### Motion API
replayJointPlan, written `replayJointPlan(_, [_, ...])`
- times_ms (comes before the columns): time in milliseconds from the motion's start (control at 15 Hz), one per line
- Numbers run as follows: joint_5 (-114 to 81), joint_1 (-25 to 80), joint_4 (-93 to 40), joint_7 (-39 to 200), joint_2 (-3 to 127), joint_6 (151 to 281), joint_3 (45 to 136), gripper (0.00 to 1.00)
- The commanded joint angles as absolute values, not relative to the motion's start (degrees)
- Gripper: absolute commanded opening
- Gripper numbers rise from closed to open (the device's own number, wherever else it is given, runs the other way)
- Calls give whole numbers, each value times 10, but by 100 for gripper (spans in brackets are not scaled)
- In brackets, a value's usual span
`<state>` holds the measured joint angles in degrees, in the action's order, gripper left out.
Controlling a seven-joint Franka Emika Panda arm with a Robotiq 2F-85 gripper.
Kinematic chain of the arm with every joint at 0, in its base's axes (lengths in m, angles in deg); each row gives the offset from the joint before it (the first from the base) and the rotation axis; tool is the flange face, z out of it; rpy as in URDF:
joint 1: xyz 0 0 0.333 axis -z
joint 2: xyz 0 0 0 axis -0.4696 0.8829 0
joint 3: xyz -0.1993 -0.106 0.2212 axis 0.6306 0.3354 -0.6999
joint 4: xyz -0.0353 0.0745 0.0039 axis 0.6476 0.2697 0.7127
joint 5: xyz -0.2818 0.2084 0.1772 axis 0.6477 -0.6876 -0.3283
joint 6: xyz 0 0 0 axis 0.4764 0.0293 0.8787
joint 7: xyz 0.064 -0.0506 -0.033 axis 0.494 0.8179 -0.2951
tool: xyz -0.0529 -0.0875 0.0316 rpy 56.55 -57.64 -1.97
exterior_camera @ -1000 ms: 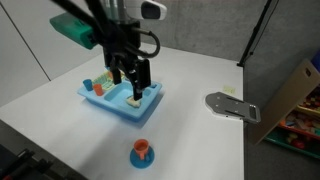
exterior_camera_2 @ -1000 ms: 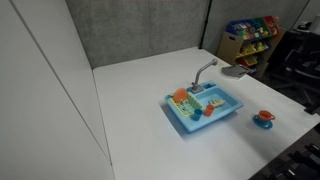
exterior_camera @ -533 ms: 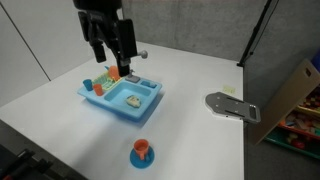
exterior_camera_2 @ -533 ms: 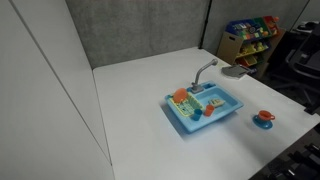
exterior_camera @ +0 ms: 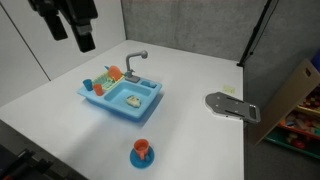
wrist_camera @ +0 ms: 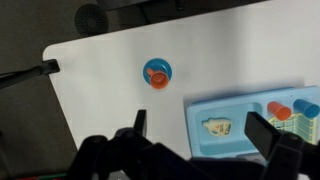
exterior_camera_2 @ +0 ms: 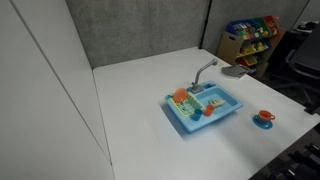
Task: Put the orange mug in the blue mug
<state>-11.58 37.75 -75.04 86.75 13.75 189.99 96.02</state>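
Note:
A small orange mug stands on the white table near its front edge, sitting on a low blue saucer. Both also show in an exterior view and in the wrist view. My gripper hangs high above the table's far left, well away from the mug. In the wrist view the gripper is open and empty, with its fingers spread wide.
A blue toy sink with a grey faucet holds small orange and blue cups and a pale item. A grey metal piece lies nearby. A cardboard box and a toy shelf stand beyond the table.
My gripper has risen from high above the table and moved up and to the left, empty. The mug and the sink have not moved.

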Motion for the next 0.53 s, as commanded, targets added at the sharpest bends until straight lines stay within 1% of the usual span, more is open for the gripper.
replayJointPlan(0, [-108,374,-778,897,79,1883,950,100])
replayJointPlan(467, [-122,349,-795,938,27,1880,951,100])
